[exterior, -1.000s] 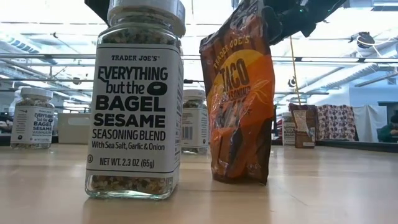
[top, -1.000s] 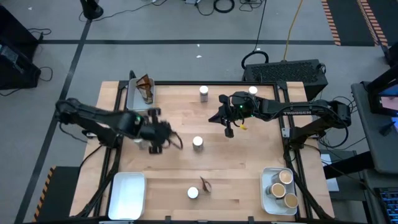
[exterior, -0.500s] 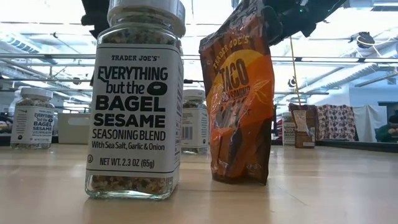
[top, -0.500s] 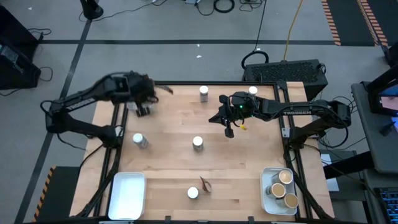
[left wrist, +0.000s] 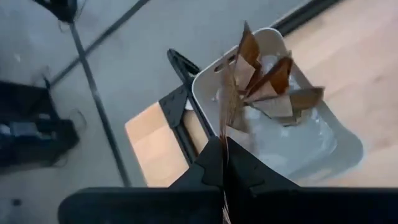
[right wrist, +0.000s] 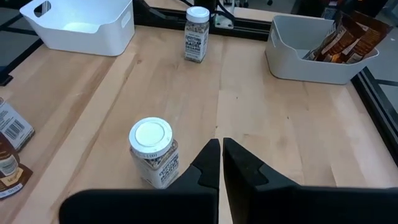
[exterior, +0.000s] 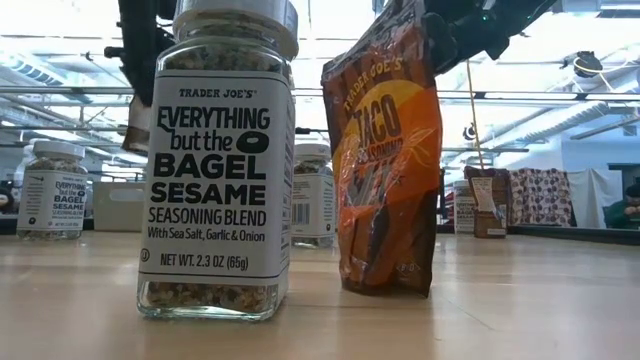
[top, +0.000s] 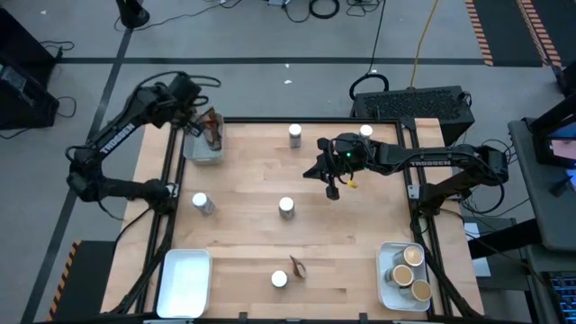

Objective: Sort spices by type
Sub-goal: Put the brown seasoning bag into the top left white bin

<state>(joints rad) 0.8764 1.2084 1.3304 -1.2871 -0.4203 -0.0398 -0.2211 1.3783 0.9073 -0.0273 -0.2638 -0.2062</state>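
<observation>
My left gripper (top: 199,123) hangs over the grey tray (top: 192,149) at the table's far left corner, shut on a brown sachet (left wrist: 224,112). Other brown sachets (left wrist: 273,87) stand crumpled in that tray. My right gripper (top: 331,187) hovers shut and empty at the far right, above the wood. White-lidded jars stand upright on the table at the far edge (top: 295,135), left (top: 202,203), middle (top: 286,207) and near edge (top: 280,279). Beside that last jar stands a lone sachet (top: 297,266). Tan-lidded jars (top: 409,270) fill the near-right tray. My left gripper pinches the sachet's upper end between its two shut fingers, slanting down from the left. The sachet shows edge-on and sticks out ahead of the fingers, lifted over the tray's corner. Whether its far tip touches the sachets in the tray, I cannot tell.
An empty white tray (top: 184,283) sits at the near left corner. One more white-lidded jar (top: 366,131) stands at the far right behind my right arm. Black frame rails run along the table's edges. Bare wood lies between the middle jars and the near-right tray.
My left gripper has swung with the sachet from the table's left middle, near the left jar, toward the far left corner, rolling as it went. It now hangs over the grey tray. The sachet has stayed in its hold, clear of the table.
</observation>
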